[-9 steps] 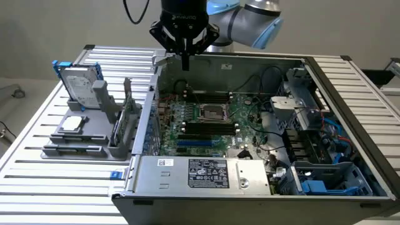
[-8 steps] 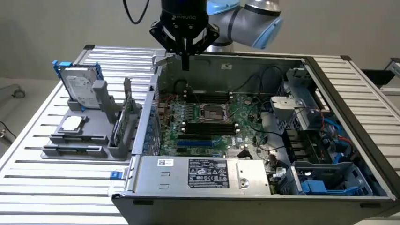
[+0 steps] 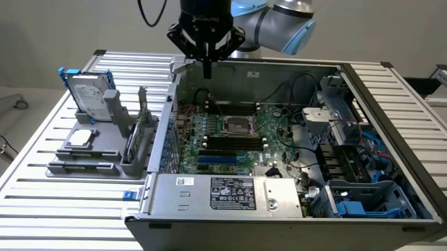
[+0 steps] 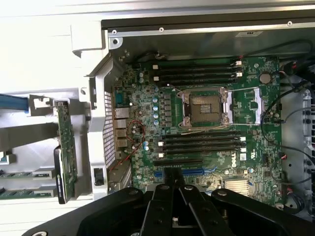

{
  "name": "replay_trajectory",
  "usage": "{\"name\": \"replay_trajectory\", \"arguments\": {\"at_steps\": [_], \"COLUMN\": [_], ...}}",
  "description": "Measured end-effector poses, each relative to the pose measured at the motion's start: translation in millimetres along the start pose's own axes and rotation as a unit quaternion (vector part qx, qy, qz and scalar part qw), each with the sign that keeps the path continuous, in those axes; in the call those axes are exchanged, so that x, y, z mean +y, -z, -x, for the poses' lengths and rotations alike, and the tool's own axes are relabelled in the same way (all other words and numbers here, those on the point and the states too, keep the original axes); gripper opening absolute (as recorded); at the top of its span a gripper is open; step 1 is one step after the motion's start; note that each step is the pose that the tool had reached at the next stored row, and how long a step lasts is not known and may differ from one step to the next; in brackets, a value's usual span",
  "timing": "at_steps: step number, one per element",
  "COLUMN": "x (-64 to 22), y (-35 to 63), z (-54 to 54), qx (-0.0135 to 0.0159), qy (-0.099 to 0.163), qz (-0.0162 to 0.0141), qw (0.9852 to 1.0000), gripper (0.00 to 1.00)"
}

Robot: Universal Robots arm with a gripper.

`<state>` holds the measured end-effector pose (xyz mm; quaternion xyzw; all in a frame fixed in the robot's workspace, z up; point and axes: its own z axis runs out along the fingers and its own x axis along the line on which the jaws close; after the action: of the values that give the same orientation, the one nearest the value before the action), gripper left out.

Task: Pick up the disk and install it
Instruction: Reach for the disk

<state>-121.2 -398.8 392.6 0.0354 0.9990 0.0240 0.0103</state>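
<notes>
fingers (image 3: pixel 207 70) hanging closed, empty, above case (image 3: pixel 279 70) | disk (image 3: pixel 91 97) standing in rack (image 3: pixel 84 168), well apart | grab probably needing fingers squared to its edges

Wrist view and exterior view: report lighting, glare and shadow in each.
Exterior view: soft, even light; the disk is well lit, the open computer case is shaded inside. Wrist view: the table is washed out to white, the motherboard evenly lit, the tool a dark silhouette.

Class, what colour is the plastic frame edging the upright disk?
Blue. The frame on the disk shows best in the exterior view.
</notes>
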Motion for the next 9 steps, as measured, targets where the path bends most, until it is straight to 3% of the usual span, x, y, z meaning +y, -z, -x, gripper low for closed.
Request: {"name": "replay_trajectory", "arguments": {"at_steps": [9], "x": [0.0], "y": [0.0], "z": [0.0], "qx": [0.0000], "qy": [0.000], "qz": [0.0000], "qw": [1.0000], "gripper": [0.11]}}
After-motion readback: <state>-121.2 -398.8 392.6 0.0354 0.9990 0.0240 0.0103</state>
